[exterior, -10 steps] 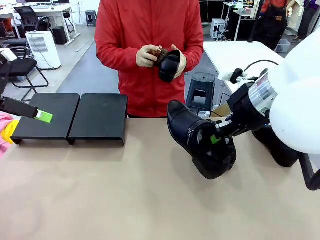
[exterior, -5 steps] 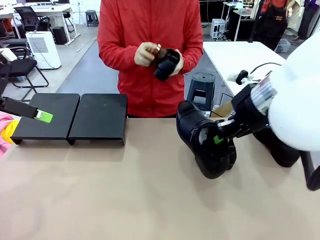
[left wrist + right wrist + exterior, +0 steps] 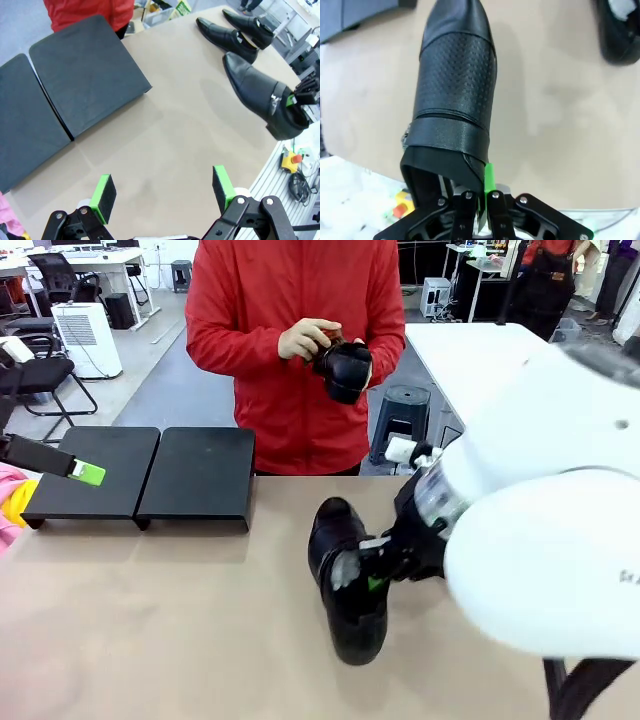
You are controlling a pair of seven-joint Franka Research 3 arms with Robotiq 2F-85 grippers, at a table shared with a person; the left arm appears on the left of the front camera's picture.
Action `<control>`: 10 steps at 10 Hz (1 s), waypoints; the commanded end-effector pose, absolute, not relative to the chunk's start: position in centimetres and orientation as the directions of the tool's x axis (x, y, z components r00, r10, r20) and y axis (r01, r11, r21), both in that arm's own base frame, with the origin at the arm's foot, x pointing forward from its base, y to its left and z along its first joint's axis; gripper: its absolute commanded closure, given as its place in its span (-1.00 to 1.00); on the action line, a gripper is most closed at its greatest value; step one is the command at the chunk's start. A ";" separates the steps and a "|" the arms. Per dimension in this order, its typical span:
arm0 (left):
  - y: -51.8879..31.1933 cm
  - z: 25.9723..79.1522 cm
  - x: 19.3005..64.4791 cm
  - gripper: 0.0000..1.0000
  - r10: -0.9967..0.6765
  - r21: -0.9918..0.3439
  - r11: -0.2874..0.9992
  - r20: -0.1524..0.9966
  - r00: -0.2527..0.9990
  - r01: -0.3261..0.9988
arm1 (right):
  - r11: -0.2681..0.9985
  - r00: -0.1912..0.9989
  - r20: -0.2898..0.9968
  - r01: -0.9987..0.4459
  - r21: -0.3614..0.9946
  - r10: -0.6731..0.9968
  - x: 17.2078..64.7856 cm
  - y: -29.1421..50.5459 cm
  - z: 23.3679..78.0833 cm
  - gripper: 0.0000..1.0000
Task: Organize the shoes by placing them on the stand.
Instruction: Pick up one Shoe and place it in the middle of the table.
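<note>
Black glossy leather, four pieces.

Item 1: gripped shoe (image 3: 345, 590), pointed toe, perforated vamp, side strap with a metal buckle. It is at mid-table and tilted, toe toward the far side. The right gripper (image 3: 372, 580) has it by the heel collar, jaws drawn narrow with the leather wall pinched between the green pads.

Item 2: hand-held shoe (image 3: 345, 370), at chest height in the person's hands (image 3: 310, 340), beyond the table's far edge.

Items 3 and 4: third shoe (image 3: 225, 36) and fourth shoe (image 3: 250, 22), lying side by side on the table (image 3: 150, 620), well apart from the stand.

Item 5: stand (image 3: 200, 475), matte black, two flat sections set edge to edge at the table's far left.

Item 6: left gripper (image 3: 162, 187), jaws spread wide and holding nothing, above the tabletop near the stand.
</note>
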State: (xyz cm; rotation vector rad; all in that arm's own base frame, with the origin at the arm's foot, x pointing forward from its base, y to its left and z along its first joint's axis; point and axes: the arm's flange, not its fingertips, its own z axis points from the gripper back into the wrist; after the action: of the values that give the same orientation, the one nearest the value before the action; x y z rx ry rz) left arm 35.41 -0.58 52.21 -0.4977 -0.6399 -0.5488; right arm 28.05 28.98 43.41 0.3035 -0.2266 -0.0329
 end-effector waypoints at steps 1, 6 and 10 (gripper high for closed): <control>-0.4 52.2 35.5 -1.00 -0.324 -0.261 0.733 0.678 0.660 0.628 | 0.932 0.957 0.219 0.106 0.346 -0.190 28.3 29.2 39.4 1.00; -0.4 52.2 35.5 -1.00 -0.324 -0.261 0.733 0.678 0.660 0.628 | 0.931 0.958 0.208 0.116 0.347 -0.197 29.5 30.7 33.9 1.00; -0.4 52.2 35.5 -1.00 -0.324 -0.261 0.733 0.678 0.660 0.628 | 0.950 0.975 0.213 -0.014 0.311 -0.056 30.4 30.8 33.7 0.00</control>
State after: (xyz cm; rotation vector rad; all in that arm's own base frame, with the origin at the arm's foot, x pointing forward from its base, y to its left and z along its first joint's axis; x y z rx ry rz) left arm 35.41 -0.58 52.21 -0.4976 -0.6399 -0.5488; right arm 30.43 31.74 33.46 0.3206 -0.2127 -0.0585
